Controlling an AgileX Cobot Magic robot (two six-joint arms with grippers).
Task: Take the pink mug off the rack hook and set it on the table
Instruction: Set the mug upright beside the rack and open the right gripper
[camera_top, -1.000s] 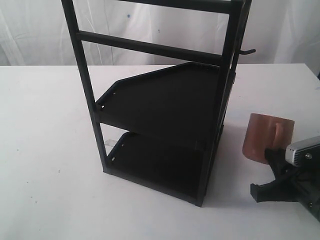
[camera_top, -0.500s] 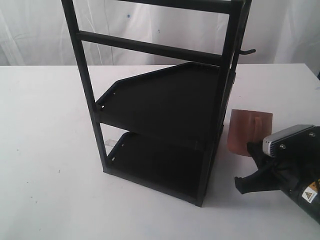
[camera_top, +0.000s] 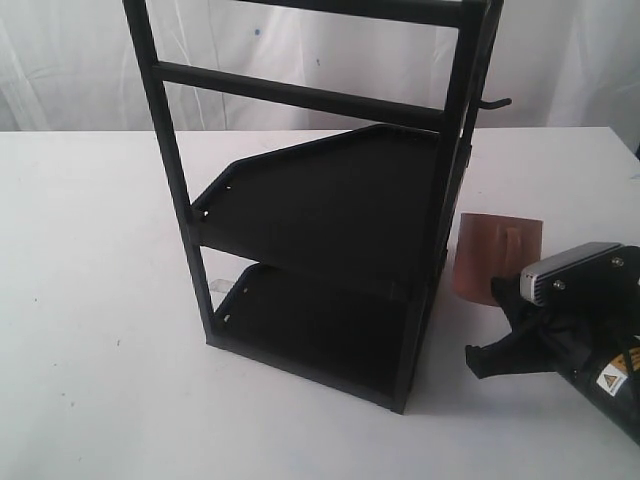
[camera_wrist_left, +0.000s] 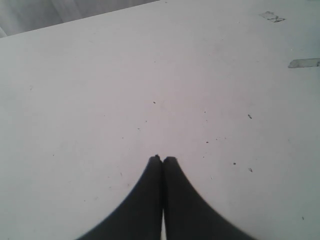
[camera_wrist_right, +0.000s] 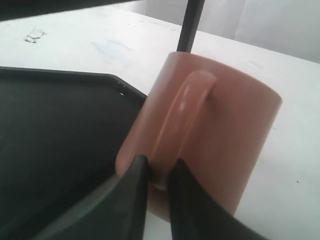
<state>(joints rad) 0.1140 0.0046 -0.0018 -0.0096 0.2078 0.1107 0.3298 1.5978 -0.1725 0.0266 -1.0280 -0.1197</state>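
Observation:
The pink mug (camera_top: 490, 252) hangs just right of the black rack's (camera_top: 330, 210) lower shelf, low over the white table (camera_top: 100, 250). My right gripper (camera_top: 508, 293) is shut on its loop handle. The right wrist view shows the fingers (camera_wrist_right: 135, 175) pinching the handle's lower end, with the pink mug (camera_wrist_right: 220, 125) tilted beside the shelf edge. Whether the mug touches the table cannot be told. The rack hook (camera_top: 493, 102) juts out bare from the right upright. My left gripper (camera_wrist_left: 162, 159) is shut on nothing over bare table (camera_wrist_left: 150, 75).
The rack's lower shelf (camera_wrist_right: 50, 125) lies right beside the mug, and a thin black upright (camera_wrist_right: 191, 22) stands behind it. White curtains hang behind the table. White tabletop (camera_wrist_right: 295, 165) stretches away on the mug's far side from the rack.
My right gripper has carried the mug leftward, from out on the right to close beside the rack. The left gripper shows no movement.

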